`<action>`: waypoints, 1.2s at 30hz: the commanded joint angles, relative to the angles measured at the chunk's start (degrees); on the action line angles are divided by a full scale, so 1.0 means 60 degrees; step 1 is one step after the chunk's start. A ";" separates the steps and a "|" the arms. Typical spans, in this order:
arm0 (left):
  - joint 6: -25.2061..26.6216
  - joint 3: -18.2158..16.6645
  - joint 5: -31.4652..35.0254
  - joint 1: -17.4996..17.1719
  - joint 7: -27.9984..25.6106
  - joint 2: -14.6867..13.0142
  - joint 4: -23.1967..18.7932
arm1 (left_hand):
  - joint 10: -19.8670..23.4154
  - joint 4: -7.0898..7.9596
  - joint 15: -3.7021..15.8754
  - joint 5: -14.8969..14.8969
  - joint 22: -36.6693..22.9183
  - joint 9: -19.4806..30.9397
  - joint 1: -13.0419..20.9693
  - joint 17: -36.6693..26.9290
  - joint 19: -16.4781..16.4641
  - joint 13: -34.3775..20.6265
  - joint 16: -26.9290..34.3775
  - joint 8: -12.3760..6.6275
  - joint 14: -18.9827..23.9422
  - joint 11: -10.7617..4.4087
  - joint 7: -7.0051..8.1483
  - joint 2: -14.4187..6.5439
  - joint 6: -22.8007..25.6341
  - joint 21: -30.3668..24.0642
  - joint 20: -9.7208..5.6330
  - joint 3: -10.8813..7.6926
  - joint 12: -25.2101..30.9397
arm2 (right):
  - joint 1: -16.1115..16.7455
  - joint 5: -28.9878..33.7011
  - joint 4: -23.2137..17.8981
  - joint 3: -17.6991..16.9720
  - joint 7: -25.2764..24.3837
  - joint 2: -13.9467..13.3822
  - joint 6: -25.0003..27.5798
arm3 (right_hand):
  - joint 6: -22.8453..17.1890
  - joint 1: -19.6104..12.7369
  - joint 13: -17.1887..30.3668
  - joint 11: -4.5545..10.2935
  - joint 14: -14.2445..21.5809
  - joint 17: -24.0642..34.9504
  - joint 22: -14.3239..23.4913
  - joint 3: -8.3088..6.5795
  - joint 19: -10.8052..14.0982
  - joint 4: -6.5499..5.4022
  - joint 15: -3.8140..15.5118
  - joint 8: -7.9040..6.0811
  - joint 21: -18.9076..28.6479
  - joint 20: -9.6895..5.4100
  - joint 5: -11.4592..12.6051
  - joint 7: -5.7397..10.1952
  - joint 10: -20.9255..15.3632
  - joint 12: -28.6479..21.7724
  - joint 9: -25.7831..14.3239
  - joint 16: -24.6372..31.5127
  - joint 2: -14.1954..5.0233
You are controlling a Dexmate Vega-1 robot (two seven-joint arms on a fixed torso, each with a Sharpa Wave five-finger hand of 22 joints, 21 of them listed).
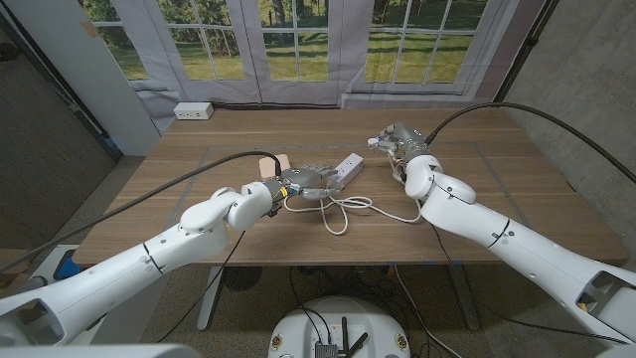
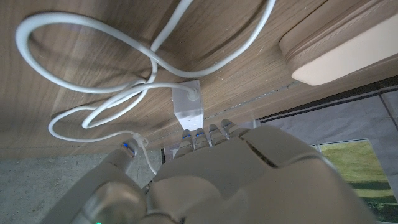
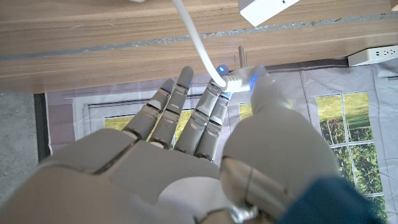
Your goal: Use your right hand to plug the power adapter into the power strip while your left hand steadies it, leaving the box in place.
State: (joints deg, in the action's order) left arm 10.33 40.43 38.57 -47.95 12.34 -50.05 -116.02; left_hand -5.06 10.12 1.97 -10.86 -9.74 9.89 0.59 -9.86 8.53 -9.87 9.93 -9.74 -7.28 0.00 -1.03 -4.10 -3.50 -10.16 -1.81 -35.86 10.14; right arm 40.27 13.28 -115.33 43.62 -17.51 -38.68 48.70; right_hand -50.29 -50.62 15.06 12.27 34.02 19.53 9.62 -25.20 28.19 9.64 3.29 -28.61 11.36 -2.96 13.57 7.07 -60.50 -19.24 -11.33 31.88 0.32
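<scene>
A white power strip [image 1: 345,166] lies slanted at the table's middle. My left hand [image 1: 299,183] hovers open over its near end, fingertips [image 2: 198,135] near the strip's end [image 2: 187,107] where its cord leaves. My right hand [image 1: 397,138] hovers to the strip's right, apart from it. It pinches the small white power adapter [image 3: 239,80] between thumb and fingers, metal prongs [image 3: 241,55] pointing away from the palm toward the table. A corner of the strip [image 3: 265,9] lies beyond it. The tan box [image 1: 268,162] sits just left of my left hand, and its rounded side [image 2: 341,43] shows close by.
White cable [image 1: 344,209] loops loosely on the wood between both arms, toward the front edge. The loops [image 2: 93,81] show again near my left hand. A second white outlet block [image 1: 194,110] sits off the table's far left corner by the windows.
</scene>
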 commanded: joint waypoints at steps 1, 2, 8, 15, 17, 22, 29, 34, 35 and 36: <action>-0.0099 0.0067 0.0068 0.0102 0.0329 0.0169 0.0160 | -0.0054 0.0035 0.0142 -0.0069 -0.0043 -0.0013 -0.0101 -0.0004 0.0106 0.0001 0.0014 -0.0011 -0.0033 -0.0030 -0.0005 -0.1142 -0.0060 -0.0016 -0.0749 -0.0055 0.0004 | -0.0033 -0.0001 0.0170 0.0066 -0.0077 0.0213 -0.0258 | -0.0588 -0.0275 0.0023 -0.0017 0.0091 0.0027 0.0021 0.0004 0.0068 -0.0066 0.1513 -0.0066 -0.0030 0.0071 0.0069 0.0460 -0.0076 0.0024 -0.0032 -0.0044 -0.0352; -0.0084 0.0065 0.0070 0.0097 0.0352 0.0169 0.0150 | -0.0041 0.0037 0.0148 -0.0069 -0.0043 -0.0013 -0.0100 -0.0002 0.0112 0.0001 0.0021 -0.0014 -0.0020 -0.0037 -0.0002 -0.1143 -0.0062 -0.0018 -0.0744 -0.0060 0.0012 | -0.0054 0.0005 0.0176 0.0092 -0.0035 0.0200 -0.0281 | -0.0600 -0.0272 0.0025 -0.0016 0.0089 0.0025 0.0021 0.0004 0.0070 -0.0067 0.1509 -0.0070 -0.0029 0.0076 0.0071 0.0461 -0.0077 0.0024 -0.0032 -0.0048 -0.0352; -0.0105 0.0097 0.0082 0.0137 0.0477 0.0180 0.0183 | -0.0012 0.0040 0.0127 -0.0073 -0.0042 -0.0014 -0.0091 0.0004 0.0146 0.0003 0.0041 -0.0038 0.0024 -0.0056 -0.0028 -0.1142 -0.0040 -0.0030 -0.0745 -0.0083 0.0037 | -0.0104 0.0113 0.0243 0.0232 0.0006 0.0235 -0.0386 | -0.0606 -0.0249 0.0019 -0.0013 0.0080 0.0017 0.0021 0.0021 0.0023 -0.0070 0.1490 -0.0064 -0.0048 0.0049 0.0095 0.0475 -0.0081 0.0047 -0.0031 -0.0073 -0.0347; -0.0095 0.0205 0.0264 0.0230 0.0644 0.0220 0.0238 | -0.0028 0.0046 0.0108 -0.0076 -0.0042 -0.0014 -0.0086 0.0010 0.0325 0.0004 0.0041 -0.0052 0.0020 -0.0043 -0.0032 -0.1136 -0.0036 0.0003 -0.0773 -0.0113 0.0045 | -0.0057 0.0139 0.0253 0.0202 -0.0025 0.0323 -0.0406 | -0.0631 -0.0245 0.0020 -0.0011 0.0083 0.0014 0.0021 0.0025 -0.0001 -0.0069 0.1489 -0.0069 -0.0057 0.0030 0.0114 0.0466 -0.0095 0.0055 -0.0031 -0.0083 -0.0356; -0.0096 0.0214 0.0314 0.0228 0.0640 0.0221 0.0232 | -0.0027 0.0047 0.0109 -0.0076 -0.0042 -0.0014 -0.0086 0.0011 0.0365 0.0005 0.0044 -0.0053 0.0028 -0.0042 -0.0037 -0.1135 -0.0041 0.0008 -0.0771 -0.0120 0.0048 | -0.0051 0.0170 0.0242 0.0211 -0.0029 0.0320 -0.0398 | -0.0626 -0.0246 0.0025 -0.0011 0.0084 0.0015 0.0021 0.0029 -0.0006 -0.0066 0.1490 -0.0066 -0.0058 0.0025 0.0119 0.0468 -0.0104 0.0054 -0.0031 -0.0084 -0.0355; -0.0062 0.0200 0.0393 0.0208 0.0650 0.0212 0.0194 | 0.0111 0.0053 0.0109 -0.0076 -0.0044 -0.0015 -0.0090 0.0019 0.0447 0.0007 0.0099 -0.0091 0.0193 -0.0028 -0.0066 -0.1114 0.0045 -0.0014 -0.0755 -0.0142 0.0107 | -0.0027 0.0186 0.0207 0.0210 0.0006 0.0311 -0.0430 | -0.0624 -0.0248 0.0028 -0.0010 0.0080 0.0013 0.0020 0.0035 -0.0016 -0.0058 0.1491 -0.0059 -0.0060 0.0020 0.0138 0.0484 -0.0119 0.0060 -0.0031 -0.0095 -0.0355; -0.0045 0.0165 0.0418 0.0190 0.0715 0.0185 0.0163 | 0.0211 0.0056 0.0100 -0.0075 -0.0044 -0.0014 -0.0096 0.0023 0.0470 0.0008 0.0118 -0.0128 0.0297 -0.0027 -0.0128 -0.1096 0.0164 -0.0043 -0.0752 -0.0157 0.0137 | -0.0086 0.0287 0.0237 0.0311 0.0133 0.0273 -0.0509 | -0.0614 -0.0251 0.0034 -0.0012 0.0085 0.0015 0.0020 0.0041 -0.0036 -0.0054 0.1490 -0.0049 -0.0065 0.0020 0.0162 0.0479 -0.0120 0.0075 -0.0030 -0.0102 -0.0367; 0.0000 0.0136 0.0409 0.0167 0.0781 0.0164 0.0131 | 0.0293 0.0061 0.0085 -0.0073 -0.0044 -0.0014 -0.0102 0.0025 0.0480 0.0009 0.0130 -0.0140 0.0373 -0.0014 -0.0141 -0.1087 0.0222 -0.0059 -0.0751 -0.0164 0.0160 | -0.0131 0.0333 0.0324 0.0334 0.0172 0.0322 -0.0553 | -0.0643 -0.0266 0.0041 -0.0015 0.0090 0.0017 0.0020 0.0038 -0.0035 -0.0046 0.1503 -0.0056 -0.0062 0.0020 0.0180 0.0488 -0.0115 0.0084 -0.0030 -0.0105 -0.0382; -0.0002 0.0133 0.0404 0.0166 0.0790 0.0161 0.0131 | 0.0301 0.0061 0.0082 -0.0073 -0.0044 -0.0014 -0.0103 0.0025 0.0479 0.0009 0.0133 -0.0145 0.0390 -0.0020 -0.0145 -0.1086 0.0241 -0.0063 -0.0751 -0.0166 0.0161 | -0.0150 0.0355 0.0340 0.0356 0.0195 0.0312 -0.0578 | -0.0630 -0.0259 0.0047 -0.0015 0.0086 0.0013 0.0020 0.0039 -0.0032 -0.0050 0.1493 -0.0050 -0.0061 0.0019 0.0186 0.0477 -0.0118 0.0084 -0.0030 -0.0114 -0.0383; -0.0002 0.0130 0.0397 0.0168 0.0804 0.0160 0.0132 | 0.0306 0.0062 0.0074 -0.0073 -0.0044 -0.0014 -0.0104 0.0025 0.0482 0.0009 0.0133 -0.0144 0.0398 -0.0017 -0.0154 -0.1085 0.0244 -0.0065 -0.0751 -0.0167 0.0160 | -0.0164 0.0373 0.0355 0.0372 0.0218 0.0300 -0.0609 | -0.0610 -0.0259 0.0051 -0.0015 0.0091 0.0017 0.0020 0.0045 -0.0033 -0.0048 0.1492 -0.0041 -0.0061 0.0017 0.0188 0.0479 -0.0119 0.0084 -0.0030 -0.0110 -0.0379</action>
State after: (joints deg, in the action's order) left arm 9.99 41.48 40.80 -46.81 16.36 -48.87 -114.92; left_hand -3.48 10.43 1.75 -10.86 -9.73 9.58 0.60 -9.59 9.64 -9.86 10.42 -10.20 -5.21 -0.10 -1.86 -4.10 -2.22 -10.17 -1.93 -36.48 10.82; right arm 39.90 14.70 -113.89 45.25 -17.05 -36.95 45.94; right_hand -50.40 -50.62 15.05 12.07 34.01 19.56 9.62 -24.79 28.18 9.57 3.28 -28.50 10.90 -2.54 14.42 6.96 -60.70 -18.80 -11.33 31.43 0.31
